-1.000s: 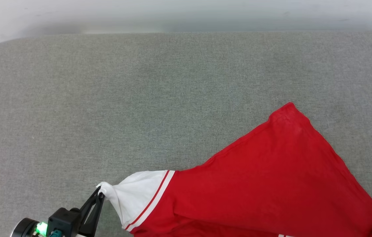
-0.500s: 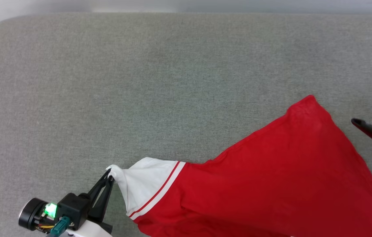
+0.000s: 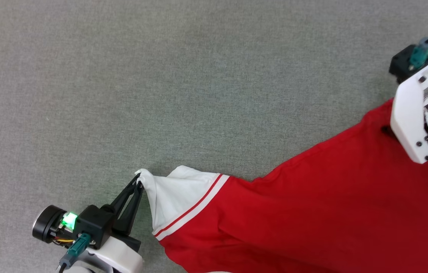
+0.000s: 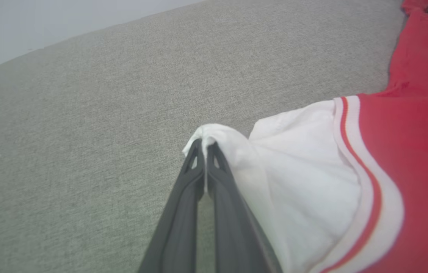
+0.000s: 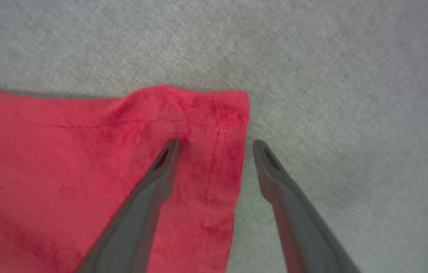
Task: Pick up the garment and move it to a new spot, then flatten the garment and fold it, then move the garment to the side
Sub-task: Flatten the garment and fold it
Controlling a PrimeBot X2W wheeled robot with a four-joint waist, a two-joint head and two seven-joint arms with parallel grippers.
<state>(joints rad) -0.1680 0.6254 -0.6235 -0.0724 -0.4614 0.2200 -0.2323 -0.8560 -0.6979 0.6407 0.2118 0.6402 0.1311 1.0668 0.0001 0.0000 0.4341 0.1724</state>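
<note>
Right gripper (image 5: pixel 215 146) has come in over the far red corner of the garment (image 3: pixel 312 212). Jaws spread: one finger on the cloth, the other just off the garment's edge on the grey cushion (image 3: pixel 198 94). Left gripper (image 3: pixel 138 182) has its jaws pressed together, pinching the tip of the garment's white sleeve (image 3: pixel 176 193). Garment lies spread on the cushion, red side up.

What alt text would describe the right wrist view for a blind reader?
Two dark fingers stand spread open astride the corner of a red garment: one over the cloth, the other over the grey fabric surface beside its stitched edge.
</note>
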